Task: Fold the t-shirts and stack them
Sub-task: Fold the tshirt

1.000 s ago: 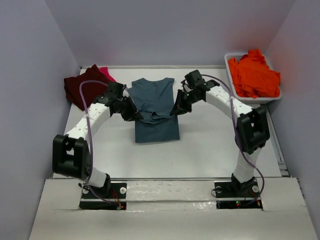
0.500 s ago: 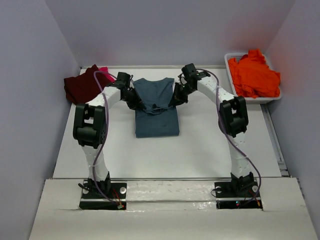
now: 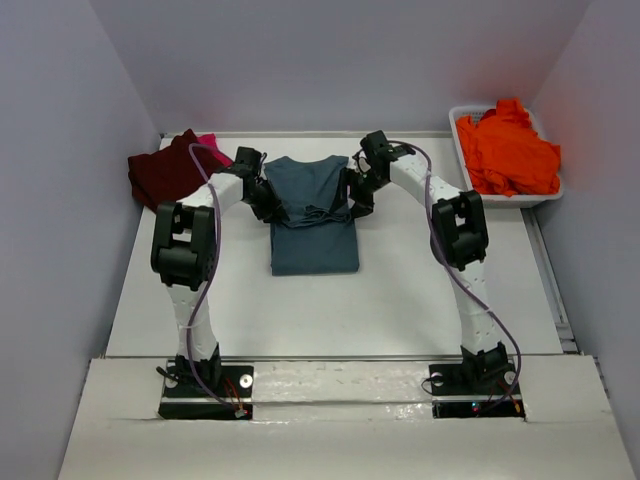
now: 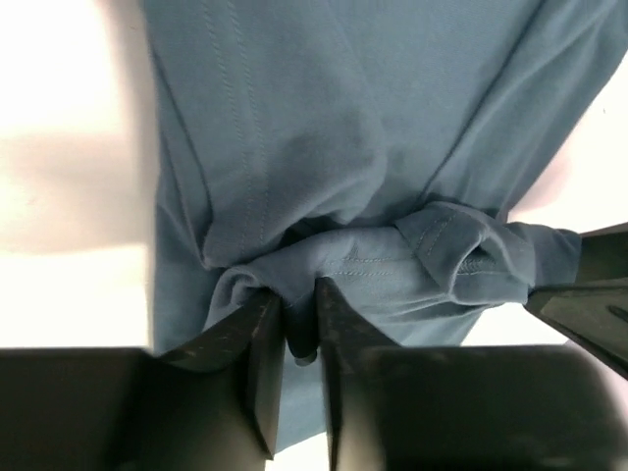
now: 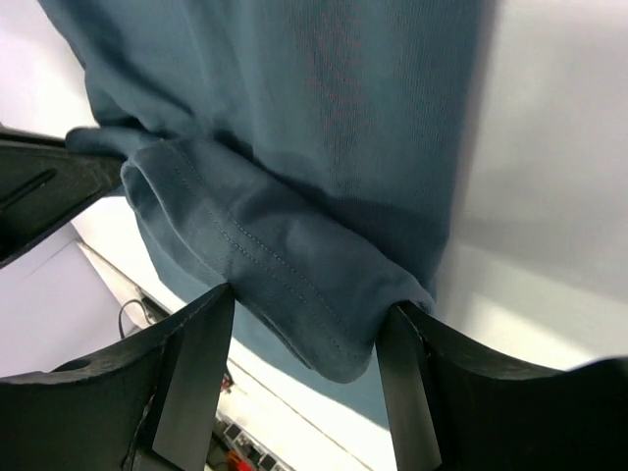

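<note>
A slate teal-blue t-shirt (image 3: 313, 235) lies partly folded in the middle of the table, its bottom hem doubled back into a bunched ridge. My left gripper (image 3: 268, 203) is at the ridge's left end, and in the left wrist view (image 4: 299, 319) its jaws stand narrow with a fold of the shirt (image 4: 294, 118) pinched between them. My right gripper (image 3: 357, 200) is at the right end. In the right wrist view (image 5: 309, 329) its jaws stand wide apart, and the hemmed fold of the shirt (image 5: 294, 128) hangs loose between them. A dark maroon t-shirt (image 3: 165, 175) lies over a bright pink one (image 3: 213, 146) at the back left.
A white tub (image 3: 512, 199) at the back right holds crumpled vivid orange t-shirts (image 3: 508, 150). Purple-grey walls close in the table on the left, back and right. Both arms reach forward, their elbows beside the teal shirt.
Both grippers carried the shirt's bottom hem back and lowered it onto the body. The right jaws have opened wide and let the fold go; the left jaws have eased apart slightly.
</note>
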Robot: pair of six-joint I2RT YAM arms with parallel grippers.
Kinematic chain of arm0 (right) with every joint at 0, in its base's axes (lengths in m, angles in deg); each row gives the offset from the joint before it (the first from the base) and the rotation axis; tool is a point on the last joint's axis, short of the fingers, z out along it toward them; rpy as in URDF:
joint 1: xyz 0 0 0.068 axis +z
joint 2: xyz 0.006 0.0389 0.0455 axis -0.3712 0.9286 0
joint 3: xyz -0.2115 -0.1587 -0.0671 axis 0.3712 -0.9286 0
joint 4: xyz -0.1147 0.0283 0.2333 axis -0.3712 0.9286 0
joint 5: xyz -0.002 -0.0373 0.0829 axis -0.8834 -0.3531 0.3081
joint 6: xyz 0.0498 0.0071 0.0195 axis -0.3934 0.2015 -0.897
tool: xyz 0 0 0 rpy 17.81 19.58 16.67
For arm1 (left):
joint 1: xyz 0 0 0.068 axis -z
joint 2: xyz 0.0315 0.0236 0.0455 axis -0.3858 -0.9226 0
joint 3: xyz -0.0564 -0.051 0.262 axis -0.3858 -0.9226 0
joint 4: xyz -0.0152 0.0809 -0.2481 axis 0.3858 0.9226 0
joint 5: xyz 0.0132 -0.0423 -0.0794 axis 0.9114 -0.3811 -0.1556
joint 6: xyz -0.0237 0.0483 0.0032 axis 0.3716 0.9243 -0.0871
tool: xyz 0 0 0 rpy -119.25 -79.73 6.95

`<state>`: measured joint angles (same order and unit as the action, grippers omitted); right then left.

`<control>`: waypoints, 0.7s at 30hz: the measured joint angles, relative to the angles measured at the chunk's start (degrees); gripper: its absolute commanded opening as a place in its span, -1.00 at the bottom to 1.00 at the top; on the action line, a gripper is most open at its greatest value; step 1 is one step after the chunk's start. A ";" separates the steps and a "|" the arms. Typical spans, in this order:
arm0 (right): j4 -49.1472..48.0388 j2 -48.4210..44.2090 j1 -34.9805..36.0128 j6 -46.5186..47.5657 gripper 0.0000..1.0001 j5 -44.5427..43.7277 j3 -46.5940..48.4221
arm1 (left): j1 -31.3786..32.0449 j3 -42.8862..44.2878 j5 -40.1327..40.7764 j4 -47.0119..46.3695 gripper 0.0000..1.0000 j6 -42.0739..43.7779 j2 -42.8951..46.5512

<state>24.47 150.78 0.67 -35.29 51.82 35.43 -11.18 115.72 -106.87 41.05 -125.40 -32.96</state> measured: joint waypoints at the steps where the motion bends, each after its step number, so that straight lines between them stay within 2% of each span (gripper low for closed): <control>1: -0.07 0.61 0.02 0.04 0.29 0.02 0.70 | -0.04 0.00 0.31 0.02 -0.55 -0.02 0.02; 2: -0.15 1.29 0.02 0.17 0.30 0.02 1.16 | -0.24 0.00 0.68 0.04 -0.63 -0.07 0.04; 5: 0.24 2.38 0.02 0.39 0.30 0.02 1.97 | -0.87 0.00 1.09 0.07 -0.69 -0.26 0.15; 6: 0.46 2.73 0.02 0.44 0.30 0.07 2.60 | -1.22 0.00 1.16 0.04 -0.81 -0.22 0.24; 9: 1.36 5.22 0.00 0.59 0.30 0.42 6.95 | -2.36 0.00 1.36 0.04 -0.81 -0.24 0.52; 10: 1.36 5.79 0.00 0.63 0.30 0.50 7.72 | -2.69 0.00 1.44 0.04 -0.76 -0.13 0.63; 11: 1.57 6.21 0.00 0.66 0.31 0.59 8.52 | -2.99 0.00 1.44 0.04 -0.66 -0.13 0.72; 12: 1.64 6.54 0.00 0.66 0.31 0.68 9.01 | -3.43 0.00 1.44 0.04 -0.36 -0.11 0.85; 14: 2.14 6.93 0.00 0.70 0.32 0.87 10.03 | -3.89 0.00 1.36 -0.02 0.03 0.28 0.96; 15: 2.38 6.97 0.00 0.79 0.32 0.92 10.43 | -4.09 0.00 1.25 -0.11 0.39 0.20 0.96; 17: 2.84 7.02 -0.15 0.96 0.33 1.01 11.23 | -4.39 0.00 0.83 -0.52 0.59 0.24 0.96; 21: 3.02 7.02 -0.39 1.62 0.39 1.07 12.50 | -4.44 0.00 -1.27 -2.71 0.70 0.66 1.09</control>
<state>27.49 157.79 0.28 -33.67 52.89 47.93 -15.62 115.72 -108.14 38.34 -124.74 -31.87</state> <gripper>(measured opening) 0.671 0.820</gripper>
